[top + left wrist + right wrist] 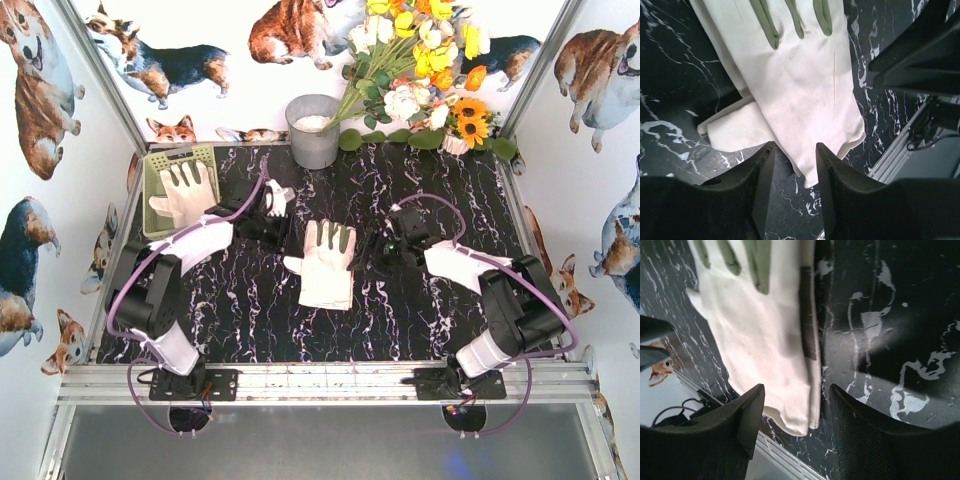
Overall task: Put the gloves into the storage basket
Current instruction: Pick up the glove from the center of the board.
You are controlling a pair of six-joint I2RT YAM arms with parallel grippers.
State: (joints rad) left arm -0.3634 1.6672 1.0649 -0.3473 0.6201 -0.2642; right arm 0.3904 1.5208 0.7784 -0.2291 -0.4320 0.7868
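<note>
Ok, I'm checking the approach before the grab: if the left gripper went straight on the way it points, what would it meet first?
Probably the gloves: the cuff end of the white stack lies right ahead of the closing left gripper. Its height above them is unclear.

No readable text, labels, brands or numbers in any view. The gloves point(325, 265) on the table are plain fabric with no visible print. The storage basket point(152, 185) and the grey bucket point(313, 135) show no marking legible at this resolution. The wall panels point(40, 90) carry only corgi pictures, no lettering.
</note>
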